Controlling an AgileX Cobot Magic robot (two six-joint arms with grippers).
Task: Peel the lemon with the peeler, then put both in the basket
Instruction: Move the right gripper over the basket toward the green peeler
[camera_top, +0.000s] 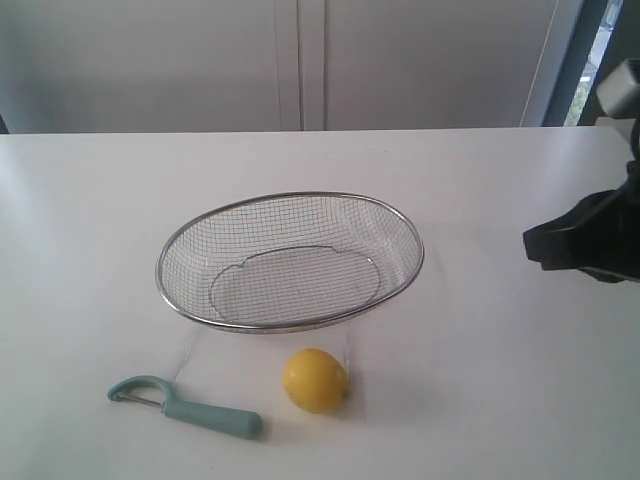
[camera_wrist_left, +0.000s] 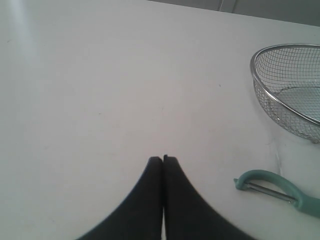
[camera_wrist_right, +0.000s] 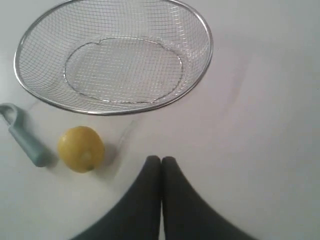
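The yellow lemon (camera_top: 315, 380) (camera_wrist_right: 81, 149) rests on the white table just in front of the wire mesh basket (camera_top: 175, 250) (camera_wrist_right: 200, 30) (camera_wrist_left: 260, 82), which holds nothing. The pale teal peeler (camera_top: 190, 408) (camera_wrist_left: 272, 185) (camera_wrist_right: 25, 140) lies flat to the lemon's left, hooked head pointing left. My right gripper (camera_top: 535, 248) (camera_wrist_right: 161, 159) hovers at the right edge of the exterior view, shut and holding nothing, well apart from the lemon. My left gripper (camera_wrist_left: 163, 159) is shut and holding nothing, over bare table left of the peeler; it is outside the exterior view.
A white table (camera_top: 500, 400) carries everything, with a grey wall panel (camera_top: 300, 60) behind its far edge. A window strip (camera_top: 590, 50) shows at the far right.
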